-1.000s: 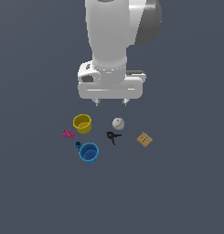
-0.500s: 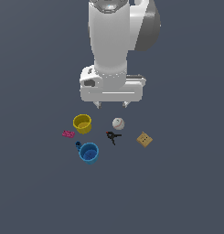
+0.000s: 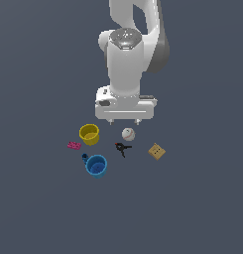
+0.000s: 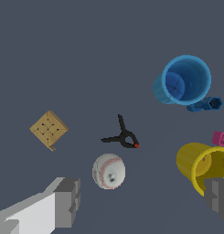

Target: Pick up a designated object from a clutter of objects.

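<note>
The baseball [image 4: 109, 171] sits bare on the grey floor, just beside the black clamp [image 4: 124, 135], with the yellow cup [image 4: 204, 166] to one side and the tan block [image 4: 49, 129] well apart on the other. The gripper [image 3: 125, 120] has dropped lower over the last second and now hangs just behind the ball, fingers [image 4: 67, 201] spread wide, holding nothing. Farther off stand the blue mug [image 4: 184, 81] and the pink piece [image 4: 221, 137]. I'd say the descent is under way, not yet a grasp.
</note>
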`<state>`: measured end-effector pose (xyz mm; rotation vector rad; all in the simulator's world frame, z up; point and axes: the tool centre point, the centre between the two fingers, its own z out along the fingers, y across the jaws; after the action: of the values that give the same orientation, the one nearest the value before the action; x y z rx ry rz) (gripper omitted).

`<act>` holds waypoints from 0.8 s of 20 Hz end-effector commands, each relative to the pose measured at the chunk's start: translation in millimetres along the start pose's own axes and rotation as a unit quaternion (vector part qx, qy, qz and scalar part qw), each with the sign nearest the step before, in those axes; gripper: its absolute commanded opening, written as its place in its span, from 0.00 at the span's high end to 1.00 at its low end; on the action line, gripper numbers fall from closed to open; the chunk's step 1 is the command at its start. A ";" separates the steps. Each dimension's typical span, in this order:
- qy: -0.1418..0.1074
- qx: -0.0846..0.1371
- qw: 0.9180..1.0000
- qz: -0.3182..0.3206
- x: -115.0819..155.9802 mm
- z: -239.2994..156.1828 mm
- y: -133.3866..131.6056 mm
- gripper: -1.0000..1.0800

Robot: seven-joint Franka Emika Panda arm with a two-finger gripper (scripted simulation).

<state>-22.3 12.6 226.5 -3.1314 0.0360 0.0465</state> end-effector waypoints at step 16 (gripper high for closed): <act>0.013 -0.005 1.000 0.009 -59.9 114.9 -22.5 0.04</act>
<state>-80.2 36.3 119.5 -3.1419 0.0617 0.0111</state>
